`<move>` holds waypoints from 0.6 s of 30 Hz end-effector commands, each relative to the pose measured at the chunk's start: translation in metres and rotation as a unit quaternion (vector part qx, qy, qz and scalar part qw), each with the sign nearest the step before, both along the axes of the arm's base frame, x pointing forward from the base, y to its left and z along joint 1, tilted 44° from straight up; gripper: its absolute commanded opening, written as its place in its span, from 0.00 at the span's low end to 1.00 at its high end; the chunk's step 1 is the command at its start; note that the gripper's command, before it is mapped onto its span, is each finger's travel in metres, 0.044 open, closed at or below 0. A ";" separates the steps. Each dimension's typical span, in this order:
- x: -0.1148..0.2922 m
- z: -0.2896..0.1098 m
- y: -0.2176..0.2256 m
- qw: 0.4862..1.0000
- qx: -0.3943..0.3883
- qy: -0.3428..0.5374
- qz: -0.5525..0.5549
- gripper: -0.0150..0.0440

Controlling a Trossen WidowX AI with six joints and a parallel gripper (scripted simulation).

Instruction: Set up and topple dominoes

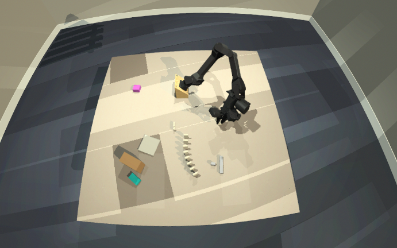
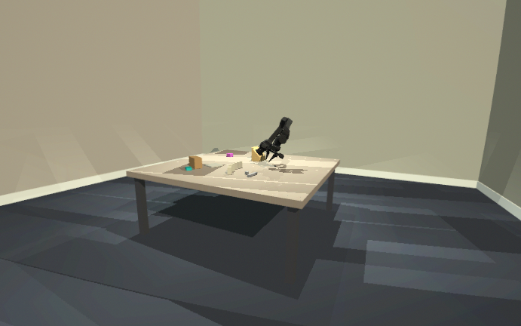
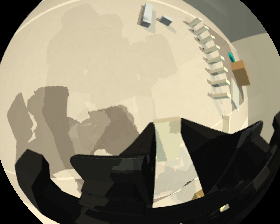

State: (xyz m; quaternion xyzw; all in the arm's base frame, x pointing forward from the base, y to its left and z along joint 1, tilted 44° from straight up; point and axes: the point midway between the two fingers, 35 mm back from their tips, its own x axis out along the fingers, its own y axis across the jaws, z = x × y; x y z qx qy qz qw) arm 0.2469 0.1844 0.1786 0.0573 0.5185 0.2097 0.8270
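Several cream dominoes [image 1: 186, 146] [image 3: 217, 71] stand in a curved row on the table; the row also shows in the exterior view [image 2: 230, 170]. Another cream domino [image 1: 174, 124] [image 3: 226, 123] is apart from the row, beyond its arm-side end and to the left in the top view; it looks to be lying on its side. My gripper [image 1: 220, 121] [image 2: 268, 159] [image 3: 166, 124] is shut on a pale domino [image 3: 167, 142], seen between the fingertips in the wrist view. It is above the table, well to the right of the row's arm-side end in the top view.
A grey bar [image 1: 221, 164] [image 3: 147, 15] and small grey block [image 1: 212, 163] lie right of the row. Left of it are a pale flat square [image 1: 149, 145], an orange box [image 1: 130, 161] and a teal block [image 1: 134, 178]. A magenta block [image 1: 136, 88] and yellow stand [image 1: 181, 93] are farther back.
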 end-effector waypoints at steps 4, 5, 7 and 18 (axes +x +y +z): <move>0.006 -0.003 0.008 0.997 -0.012 -0.077 -0.028 0.44; 0.006 -0.003 0.010 0.995 -0.012 -0.088 -0.032 0.44; 0.007 -0.002 0.012 0.993 -0.011 -0.112 -0.041 0.44; 0.004 0.008 0.026 0.968 0.020 -0.230 -0.097 0.44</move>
